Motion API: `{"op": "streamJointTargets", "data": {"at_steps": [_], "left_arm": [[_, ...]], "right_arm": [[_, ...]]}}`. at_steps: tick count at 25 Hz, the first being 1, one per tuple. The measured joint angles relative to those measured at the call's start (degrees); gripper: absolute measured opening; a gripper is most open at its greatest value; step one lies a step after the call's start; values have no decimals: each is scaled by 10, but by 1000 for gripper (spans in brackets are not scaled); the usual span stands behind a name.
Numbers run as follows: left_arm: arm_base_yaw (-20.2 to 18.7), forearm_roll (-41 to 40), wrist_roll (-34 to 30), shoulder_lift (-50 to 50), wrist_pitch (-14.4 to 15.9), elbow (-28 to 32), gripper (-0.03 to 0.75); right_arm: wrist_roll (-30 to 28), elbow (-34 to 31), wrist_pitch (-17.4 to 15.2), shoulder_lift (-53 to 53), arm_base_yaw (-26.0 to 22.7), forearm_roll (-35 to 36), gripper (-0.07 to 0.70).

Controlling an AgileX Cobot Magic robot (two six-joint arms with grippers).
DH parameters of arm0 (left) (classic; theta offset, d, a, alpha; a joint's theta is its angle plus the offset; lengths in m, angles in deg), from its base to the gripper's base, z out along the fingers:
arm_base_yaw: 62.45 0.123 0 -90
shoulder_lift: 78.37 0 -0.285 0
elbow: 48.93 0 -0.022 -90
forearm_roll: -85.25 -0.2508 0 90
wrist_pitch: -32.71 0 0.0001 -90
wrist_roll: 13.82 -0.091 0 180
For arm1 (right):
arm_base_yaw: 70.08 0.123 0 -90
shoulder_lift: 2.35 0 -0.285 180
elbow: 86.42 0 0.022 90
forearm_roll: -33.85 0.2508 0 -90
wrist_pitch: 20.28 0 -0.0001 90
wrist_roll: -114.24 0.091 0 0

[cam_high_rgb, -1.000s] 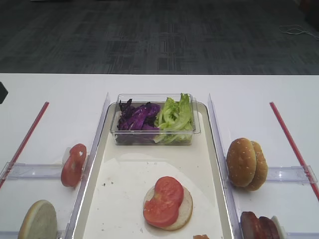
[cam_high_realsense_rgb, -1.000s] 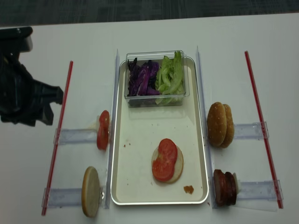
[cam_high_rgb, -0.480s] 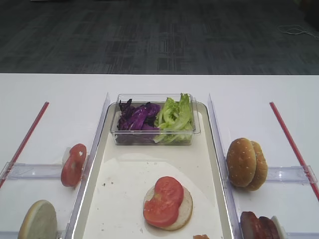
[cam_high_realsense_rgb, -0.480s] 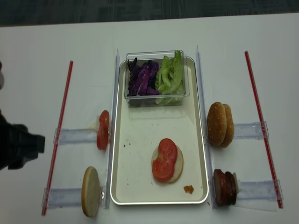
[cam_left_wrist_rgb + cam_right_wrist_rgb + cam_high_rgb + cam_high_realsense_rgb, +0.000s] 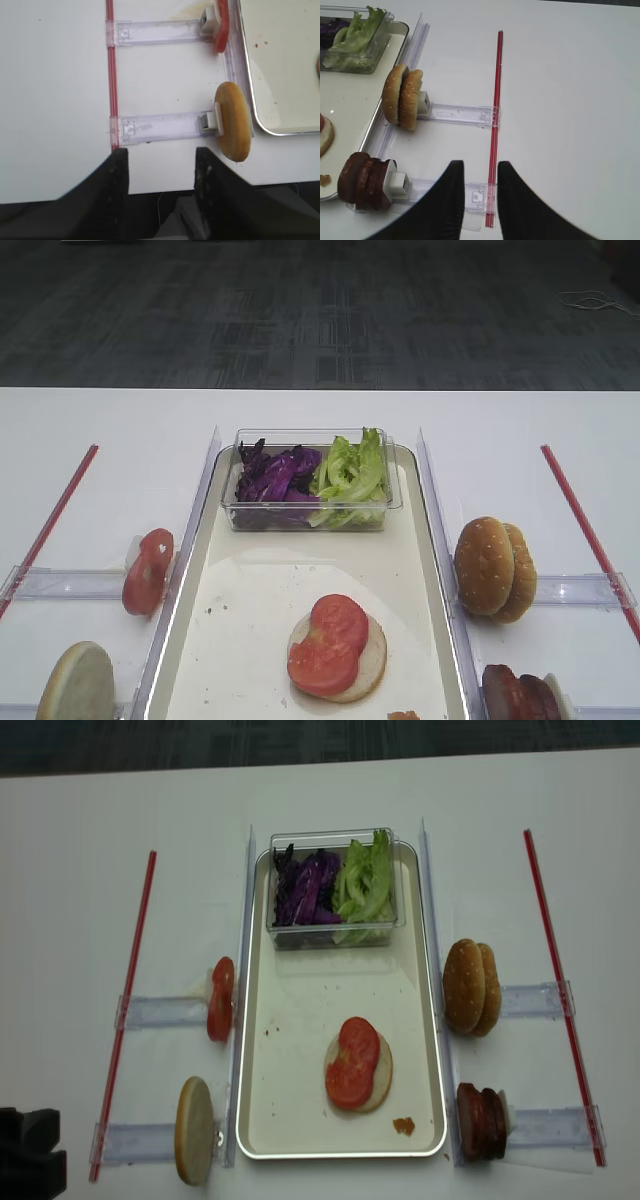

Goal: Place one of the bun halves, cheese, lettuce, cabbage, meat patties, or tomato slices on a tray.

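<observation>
The white table [image 5: 330,790] carries the cream tray [image 5: 300,1110], which holds a clear plastic box [image 5: 332,932] of purple cabbage [image 5: 305,888] and lettuce [image 5: 365,880]. On the tray's near half a pale bun half [image 5: 378,1078] bears two tomato slices [image 5: 352,1065]. Sesame buns [image 5: 470,986] and meat patties [image 5: 480,1122] stand on edge right of the tray. The left hand [image 5: 160,170] gapes empty; the right hand [image 5: 481,185] is parted, empty.

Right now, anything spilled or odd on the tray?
Yes: a small orange-brown smear sits on the cream-white metal-rimmed tray near its front right corner, plus tiny dark specks by its left edge. Nothing else stands out.
</observation>
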Motion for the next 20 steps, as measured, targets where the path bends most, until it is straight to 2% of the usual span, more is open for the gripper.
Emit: {"op": "streamJointTargets", "data": {"at_steps": [8, 13, 20], "left_arm": [[1, 0, 6, -92, -37, 92, 288], [-3, 0, 7, -143, -45, 95, 262], [-4, -3, 7, -263, -45, 96, 257]], "right_arm": [[0, 0, 0, 0, 0, 0, 201], [0, 0, 0, 0, 0, 0, 201], [0, 0, 0, 0, 0, 0, 201]]}}
